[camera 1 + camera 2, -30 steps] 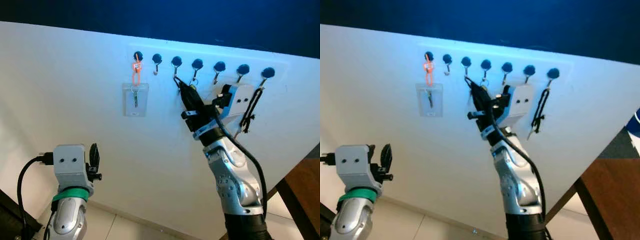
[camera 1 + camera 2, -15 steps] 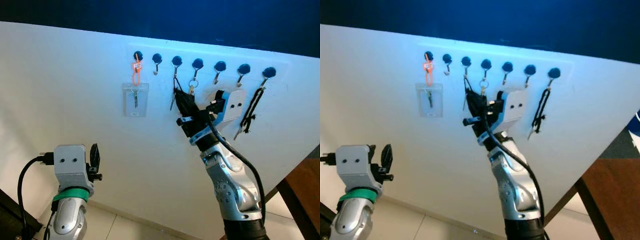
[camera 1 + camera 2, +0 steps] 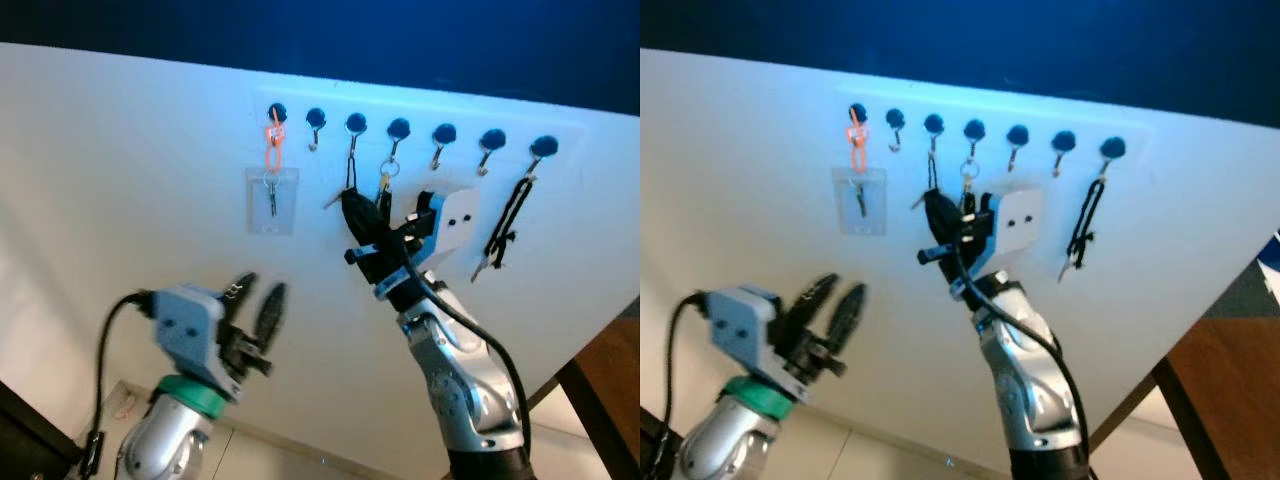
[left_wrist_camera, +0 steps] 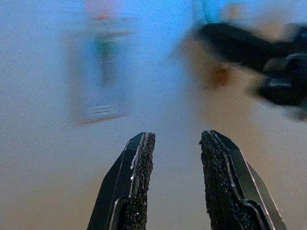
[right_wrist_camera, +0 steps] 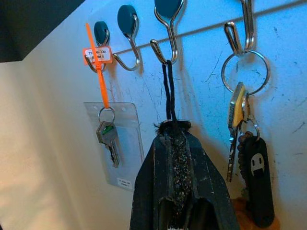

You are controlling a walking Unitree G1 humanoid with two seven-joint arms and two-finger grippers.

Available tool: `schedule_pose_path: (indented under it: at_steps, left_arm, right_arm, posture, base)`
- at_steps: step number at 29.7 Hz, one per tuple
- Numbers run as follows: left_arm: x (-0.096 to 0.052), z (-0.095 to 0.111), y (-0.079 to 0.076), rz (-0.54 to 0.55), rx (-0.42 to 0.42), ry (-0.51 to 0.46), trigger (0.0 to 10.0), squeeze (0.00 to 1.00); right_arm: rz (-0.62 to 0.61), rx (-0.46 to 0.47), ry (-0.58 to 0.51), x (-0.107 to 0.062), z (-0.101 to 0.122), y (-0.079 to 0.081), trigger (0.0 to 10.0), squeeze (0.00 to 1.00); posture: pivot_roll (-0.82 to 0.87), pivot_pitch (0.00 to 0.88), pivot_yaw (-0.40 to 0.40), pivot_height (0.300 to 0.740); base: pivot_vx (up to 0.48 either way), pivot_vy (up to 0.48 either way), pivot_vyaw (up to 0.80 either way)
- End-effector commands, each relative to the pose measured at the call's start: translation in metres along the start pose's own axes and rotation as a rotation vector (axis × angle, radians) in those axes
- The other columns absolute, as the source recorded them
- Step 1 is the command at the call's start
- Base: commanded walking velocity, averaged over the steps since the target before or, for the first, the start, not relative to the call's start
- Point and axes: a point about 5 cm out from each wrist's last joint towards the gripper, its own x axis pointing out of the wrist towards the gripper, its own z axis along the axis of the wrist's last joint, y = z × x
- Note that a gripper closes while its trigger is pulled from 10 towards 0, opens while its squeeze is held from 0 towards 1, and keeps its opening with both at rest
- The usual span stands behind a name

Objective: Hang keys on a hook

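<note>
Fingers of your left gripper (image 3: 258, 312) are standing apart, holding nothing. To the right, your right gripper (image 5: 175, 143) is pinching the black cord (image 5: 169, 91), already looped on a hook (image 5: 165, 33); releasing seems next.

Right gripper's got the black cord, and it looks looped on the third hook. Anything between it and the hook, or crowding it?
Nothing visible in the way. The black cord runs straight from the right gripper up onto the hook. The key ring with a black fob hangs on the next hook, beside the gripper, apart from the cord.
</note>
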Motion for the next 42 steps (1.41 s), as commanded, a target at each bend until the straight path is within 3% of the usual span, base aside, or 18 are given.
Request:
schedule_pose_path:
  at_steps: [1,5,20,21,28,29,36,42]
  left_arm:
    - [-0.001,0.001,-0.006,-0.056,-0.012,0.011,10.0,0.0]
    - [0.0,0.004,-0.011,-0.101,-0.01,0.008,10.0,0.0]
    - [0.0,0.014,-0.008,-0.12,0.005,-0.026,10.0,0.0]
    - [0.0,0.015,-0.008,-0.124,0.002,-0.028,10.0,0.0]
    - [0.0,0.016,-0.008,-0.12,-0.003,-0.031,10.0,0.0]
    - [0.0,0.016,-0.007,-0.114,-0.008,-0.032,10.0,0.0]
    - [0.0,0.015,-0.005,-0.103,-0.012,-0.032,10.0,0.0]
    - [-0.004,0.013,-0.003,-0.093,-0.028,-0.02,10.0,0.0]
  right_arm:
    - [-0.019,0.011,0.062,-0.004,-0.013,-0.002,10.0,0.0]
    - [-0.027,0.008,0.064,-0.004,-0.013,-0.003,10.0,0.0]
    - [-0.046,0.007,0.062,-0.003,-0.013,-0.008,10.0,0.0]
    - [-0.046,0.012,0.061,-0.004,-0.013,-0.008,10.0,1.0]
    - [-0.04,0.015,0.05,-0.004,-0.011,-0.007,10.0,1.0]
    - [-0.032,0.002,0.043,-0.004,-0.01,-0.006,10.0,0.0]
    - [-0.03,0.007,0.036,-0.011,-0.012,-0.006,10.0,0.0]
    - [-0.022,0.011,0.153,-0.046,-0.036,-0.006,10.0,0.0]
  posture:
    - [-0.18,0.125,0.082,0.74]
    - [-0.18,0.125,0.082,0.74]
    - [-0.18,0.125,0.082,0.74]
    - [-0.18,0.125,0.082,0.74]
    - [-0.18,0.125,0.082,0.74]
    - [-0.18,0.12,0.087,0.74]
    - [-0.18,0.114,0.088,0.74]
    - [-0.18,0.108,0.086,0.74]
  base:
    - [0.0,0.0,0.0]
    - [0.0,0.0,0.0]
    - [0.0,0.0,0.0]
    - [0.0,0.0,0.0]
    - [0.0,0.0,0.0]
    - [0.0,0.0,0.0]
    - [0.0,0.0,0.0]
    - [0.0,0.0,0.0]
